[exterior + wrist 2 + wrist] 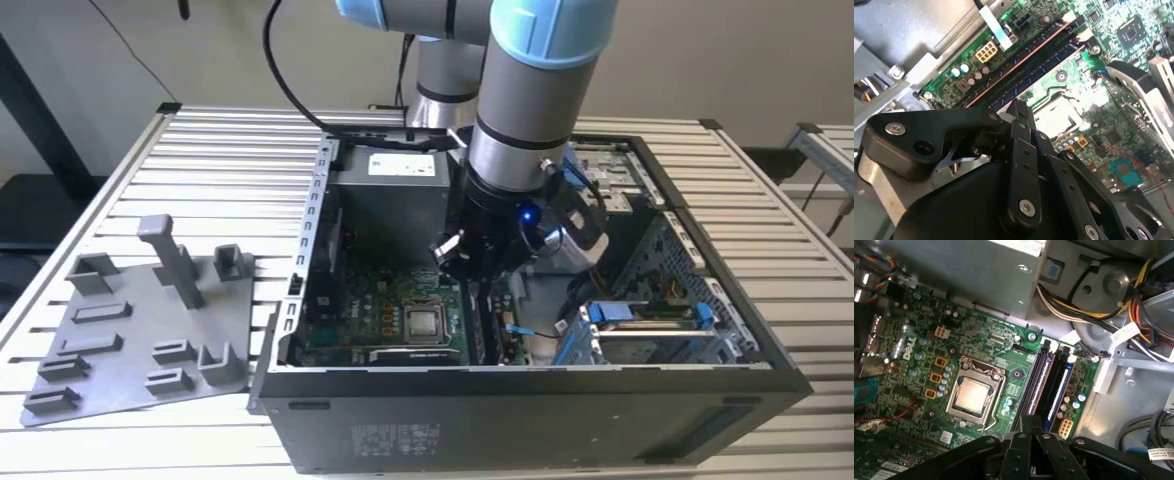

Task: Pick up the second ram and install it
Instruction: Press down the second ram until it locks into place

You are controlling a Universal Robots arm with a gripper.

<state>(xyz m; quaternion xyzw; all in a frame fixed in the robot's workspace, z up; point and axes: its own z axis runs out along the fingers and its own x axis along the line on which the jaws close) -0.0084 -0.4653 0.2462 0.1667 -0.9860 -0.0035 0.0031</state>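
green motherboard point(1004, 347) below gripper point(1031, 427); jaws together, not clamped on second ram. risk: misalignment over ram slots point(1046, 382) could jam stick, bend latch.

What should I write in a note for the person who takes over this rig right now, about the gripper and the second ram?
Gripper: inside the open computer case, fingers closed together, no stick between them. Its tip is just above the memory slots on the green motherboard.
Second ram: long dark sticks stand in the slots beside the processor socket; it seems to be one of them, I cannot tell which.
Done: apparently picked up and placed in a slot.
Left: it cannot be seen whether it is pushed fully home and latched.
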